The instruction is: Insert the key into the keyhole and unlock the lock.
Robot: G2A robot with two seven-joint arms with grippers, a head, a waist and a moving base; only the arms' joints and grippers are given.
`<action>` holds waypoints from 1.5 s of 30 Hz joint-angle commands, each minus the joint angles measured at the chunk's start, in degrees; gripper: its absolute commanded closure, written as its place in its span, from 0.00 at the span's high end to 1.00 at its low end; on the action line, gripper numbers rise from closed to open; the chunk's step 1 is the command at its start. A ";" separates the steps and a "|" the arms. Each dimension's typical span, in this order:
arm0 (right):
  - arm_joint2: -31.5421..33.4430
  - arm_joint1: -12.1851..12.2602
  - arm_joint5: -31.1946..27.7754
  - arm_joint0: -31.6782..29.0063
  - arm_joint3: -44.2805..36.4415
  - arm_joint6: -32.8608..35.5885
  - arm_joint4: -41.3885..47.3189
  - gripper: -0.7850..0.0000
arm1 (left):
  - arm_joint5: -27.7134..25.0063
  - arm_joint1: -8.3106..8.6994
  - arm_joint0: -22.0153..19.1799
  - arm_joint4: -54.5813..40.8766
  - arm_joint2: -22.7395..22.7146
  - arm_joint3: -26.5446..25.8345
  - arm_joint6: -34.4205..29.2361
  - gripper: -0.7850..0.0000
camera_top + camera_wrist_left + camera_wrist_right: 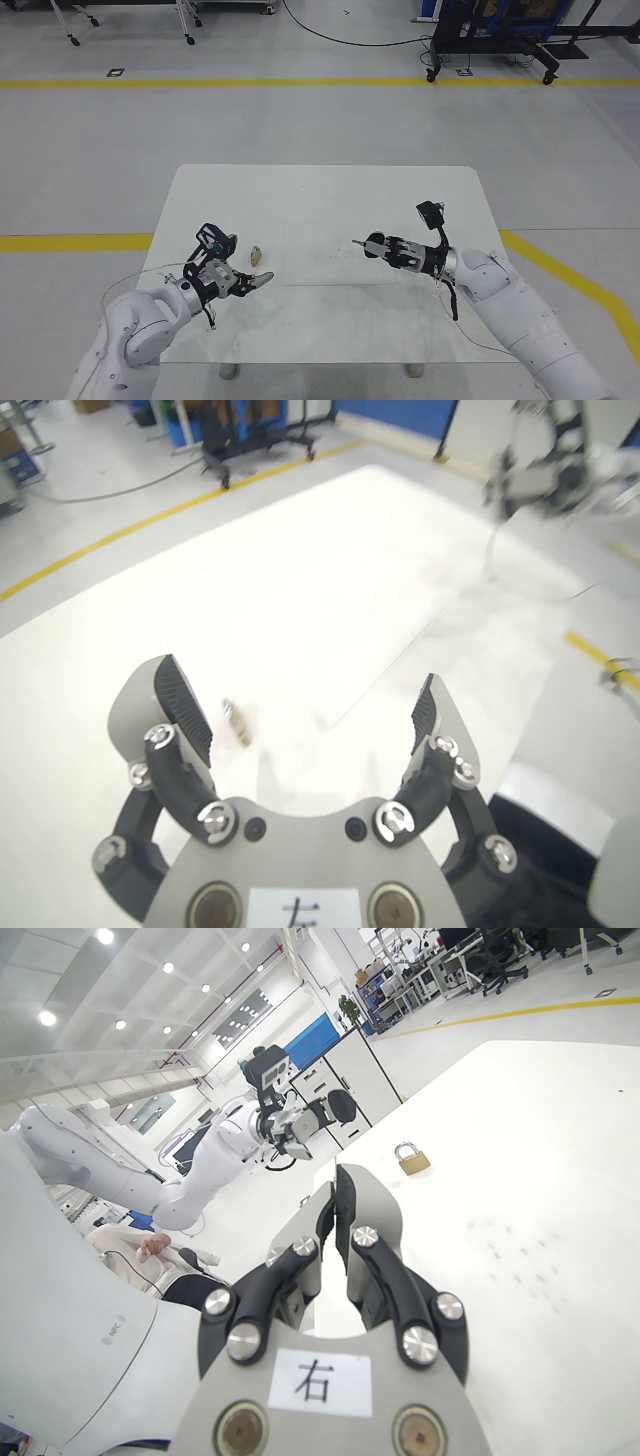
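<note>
The left gripper [300, 695] gapes wide and empty, with the padlock [256, 254] just beside it at two o'clock. The right gripper [335, 1183] is pinched tight, seemingly on the key [357, 242], well apart at the padlock's three o'clock. Inserting and turning are not yet done.

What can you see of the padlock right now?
The padlock is small, with a brass-coloured body and a silvery shackle that looks closed. It lies on the white table, just ahead of the open left gripper and apart from it. Nothing but the table touches it.
</note>
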 commanded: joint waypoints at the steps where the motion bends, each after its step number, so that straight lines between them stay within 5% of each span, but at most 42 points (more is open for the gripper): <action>1: 0.00 0.00 0.00 0.00 0.00 0.00 0.00 0.00 | -2.56 0.12 1.31 -0.30 0.36 0.59 3.33 1.00; 8: 0.00 0.00 0.00 0.00 0.00 0.00 0.00 0.00 | 2.41 0.25 -1.34 10.55 1.98 6.13 5.70 1.00; 22: 0.00 0.00 0.00 0.00 0.00 0.00 0.00 0.00 | 2.93 -0.21 -10.81 3.71 6.66 17.31 3.78 1.00; 31: 0.00 0.00 0.00 0.00 0.00 0.00 0.00 0.00 | 5.83 -0.48 -14.98 6.84 10.05 20.76 3.57 0.75; 35: 0.00 0.00 0.00 0.00 0.00 0.00 0.00 0.00 | 5.94 -0.46 -15.46 7.01 10.66 21.34 3.24 0.51; 45: 0.00 0.00 0.00 0.00 0.00 0.00 0.00 0.00 | 6.79 -0.26 -15.24 8.23 11.40 21.81 3.42 0.46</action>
